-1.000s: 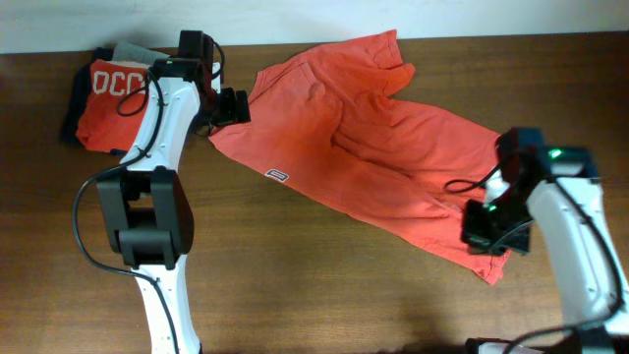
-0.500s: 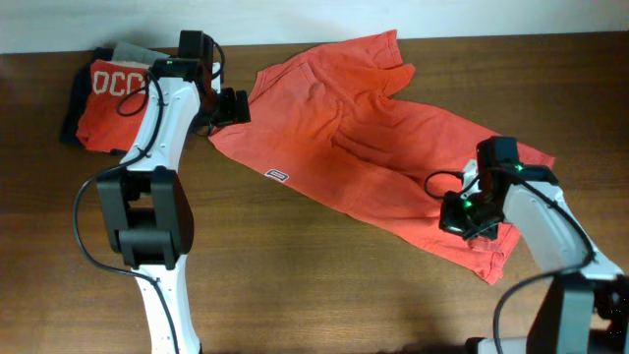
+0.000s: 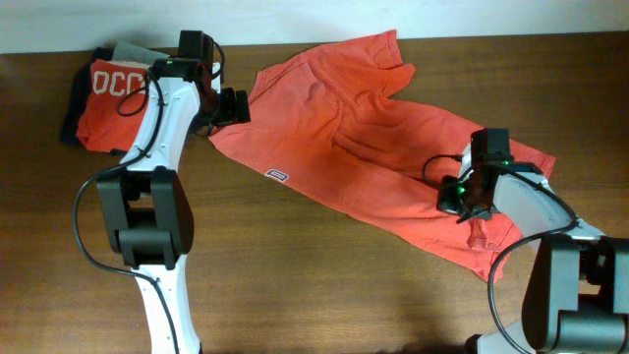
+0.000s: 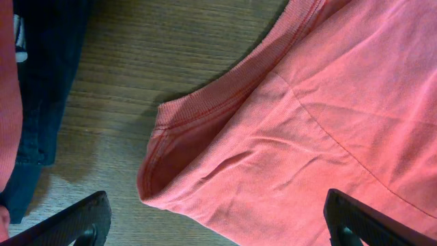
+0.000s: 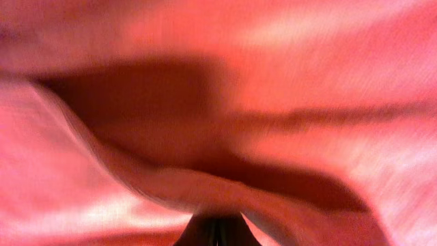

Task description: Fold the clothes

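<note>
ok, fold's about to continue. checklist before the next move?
1. right fingers shut on shirt: ok.
2. layers in that grip: cannot tell, cloth fills the wrist view.
3. left fingers open over the shirt's corner: ok, nothing gripped.
4. shirt lying flat: not ok, creased and bunched near the right fingers.
5. corner apart from the pile: ok, bare table between.

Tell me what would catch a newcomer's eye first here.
A coral-red T-shirt sprawls rumpled diagonally across the wooden table. The right gripper pinches its lower-right edge, while the left gripper hangs open at its upper-left corner. A pile of folded clothes sits at the far left.
</note>
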### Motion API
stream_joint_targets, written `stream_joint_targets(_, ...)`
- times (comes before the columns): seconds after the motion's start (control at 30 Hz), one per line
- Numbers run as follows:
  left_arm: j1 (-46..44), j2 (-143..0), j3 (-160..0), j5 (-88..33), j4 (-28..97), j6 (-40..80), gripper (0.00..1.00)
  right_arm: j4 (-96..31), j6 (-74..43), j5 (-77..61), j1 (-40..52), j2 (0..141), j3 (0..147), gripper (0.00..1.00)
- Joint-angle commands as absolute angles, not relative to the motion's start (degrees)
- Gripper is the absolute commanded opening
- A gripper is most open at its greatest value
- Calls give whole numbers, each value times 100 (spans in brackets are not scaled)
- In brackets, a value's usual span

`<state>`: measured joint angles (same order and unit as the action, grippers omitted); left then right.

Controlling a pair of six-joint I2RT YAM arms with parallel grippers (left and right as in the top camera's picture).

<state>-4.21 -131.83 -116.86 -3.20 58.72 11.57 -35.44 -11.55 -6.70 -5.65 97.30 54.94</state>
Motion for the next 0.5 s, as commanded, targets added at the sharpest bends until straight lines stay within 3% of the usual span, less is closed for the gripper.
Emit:
stream_joint_targets(0.0, -434, -13168, -11703, -364, 5878, 1107, 99, -3361, -1140, -373, -576, 9756, 5474, 4)
stream_joint_targets(0.4, -434, -13168, -11703, -364, 5878, 1105, 99, -3568, -1144, 1072, -576, 9789, 5472, 5)
stream_joint_targets(0.43, -434, -13168, -11703, -364, 5878, 1105, 99, -3629, -1149, 1372, -576, 9789, 5472, 7)
stream_joint_targets(0.47, -434, -13168, -11703, -364, 5878, 1105, 99, -3691, -1168, 1559, -576, 9789, 5472, 18)
